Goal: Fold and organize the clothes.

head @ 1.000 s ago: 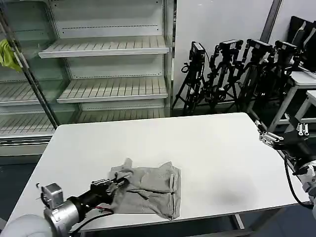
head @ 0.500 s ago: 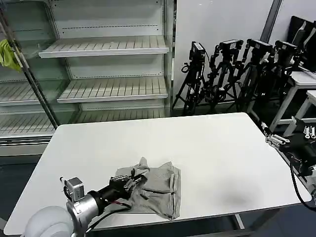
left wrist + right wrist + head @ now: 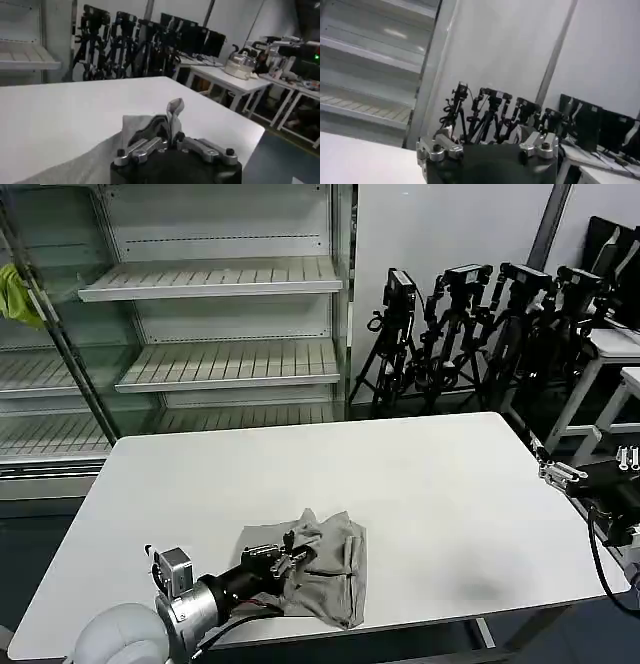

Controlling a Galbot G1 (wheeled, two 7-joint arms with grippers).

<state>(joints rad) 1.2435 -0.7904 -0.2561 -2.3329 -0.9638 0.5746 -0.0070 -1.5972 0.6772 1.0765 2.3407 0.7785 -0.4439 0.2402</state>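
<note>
The light grey T-shirt (image 3: 335,568) lies bunched near the table's front edge, left of centre. My left gripper (image 3: 291,550) sits low over its left part, shut on a raised fold of the cloth. In the left wrist view that fold (image 3: 173,116) stands up from between the closed fingers of the left gripper (image 3: 170,137). My right gripper (image 3: 558,473) hangs open and empty at the table's right edge, far from the shirt. The shirt's print and collar are hidden in the folds.
The white table (image 3: 420,484) is bare to the right of and behind the shirt. Open shelves (image 3: 210,279) stand behind it, with a yellow-green cloth (image 3: 14,294) at the far left. Camera tripods (image 3: 470,334) and another white table (image 3: 615,349) crowd the back right.
My left gripper has carried the shirt's left edge to the right, folding it over the rest. The right gripper has drawn back slightly towards the table's right edge.
</note>
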